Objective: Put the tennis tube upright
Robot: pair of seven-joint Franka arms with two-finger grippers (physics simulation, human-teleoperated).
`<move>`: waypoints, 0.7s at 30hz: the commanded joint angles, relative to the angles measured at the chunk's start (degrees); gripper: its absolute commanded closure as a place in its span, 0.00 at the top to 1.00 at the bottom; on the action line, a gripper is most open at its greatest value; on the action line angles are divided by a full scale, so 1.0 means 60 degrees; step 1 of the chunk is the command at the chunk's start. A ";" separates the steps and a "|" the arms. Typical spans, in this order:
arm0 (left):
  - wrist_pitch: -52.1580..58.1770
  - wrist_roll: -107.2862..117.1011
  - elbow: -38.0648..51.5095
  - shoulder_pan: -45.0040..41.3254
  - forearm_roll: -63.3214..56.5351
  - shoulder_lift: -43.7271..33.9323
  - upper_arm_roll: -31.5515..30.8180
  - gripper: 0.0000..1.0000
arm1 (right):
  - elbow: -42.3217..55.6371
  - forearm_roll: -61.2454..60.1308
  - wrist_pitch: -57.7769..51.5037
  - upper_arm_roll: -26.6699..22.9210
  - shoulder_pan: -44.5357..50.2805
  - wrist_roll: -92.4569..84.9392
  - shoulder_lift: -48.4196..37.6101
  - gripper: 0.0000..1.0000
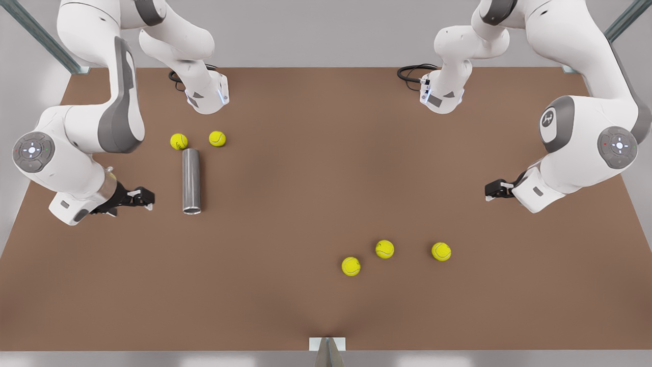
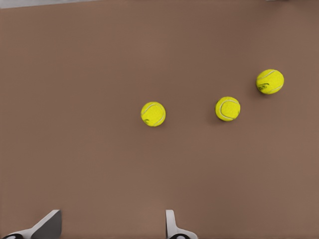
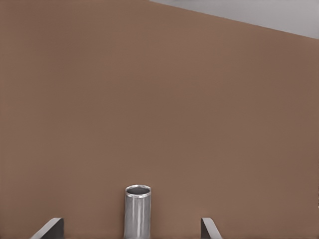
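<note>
Tennis tube (image 1: pixel 191 181) placement is recorded on the brown worktop (image 1: pixel 326 204), lying on its side, not upright, with its hollow, lighter-rimmed end (image 3: pixel 138 190) facing away from the two nearby balls. In the right wrist view the tube is seen between the spread fingers (image 3: pixel 50 228) of the right end effector (image 1: pixel 138 198), which is held just beside the tube's open end, apart from it and empty. The left end effector (image 1: pixel 496 190) is held well apart from the tube, fingers (image 2: pixel 172 224) parted and nothing gripped. Three yellow tennis balls (image 2: pixel 153 114) are seen ahead of it, spaced in a loose row. Two further balls (image 1: pixel 179 141) lie just beyond the tube's closed end.
</note>
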State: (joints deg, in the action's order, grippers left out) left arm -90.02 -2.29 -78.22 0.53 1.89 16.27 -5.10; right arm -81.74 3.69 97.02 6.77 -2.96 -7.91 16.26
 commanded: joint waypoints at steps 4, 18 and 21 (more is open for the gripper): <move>-0.0026 0.0029 0.0000 -0.0015 -0.0008 -0.0002 0.0000 0.99 | 0.0000 0.0000 0.0002 0.0000 -0.0019 0.0000 0.0058 1.00; 0.0003 0.0176 -0.0146 -0.0103 0.0007 0.0145 -0.0073 0.99 | -0.5947 -0.0645 0.2024 0.1069 -0.1673 0.0439 -0.1187 1.00; 0.0018 0.0190 -0.0161 -0.0132 -0.0008 0.0115 -0.0073 0.99 | -0.7265 -0.0659 0.3078 0.1230 -0.1806 0.0176 -0.1392 1.00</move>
State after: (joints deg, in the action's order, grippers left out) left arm -89.99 -1.14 -79.06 -0.25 1.91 16.87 -5.53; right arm -126.36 -0.26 116.91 14.70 -13.79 -6.85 7.77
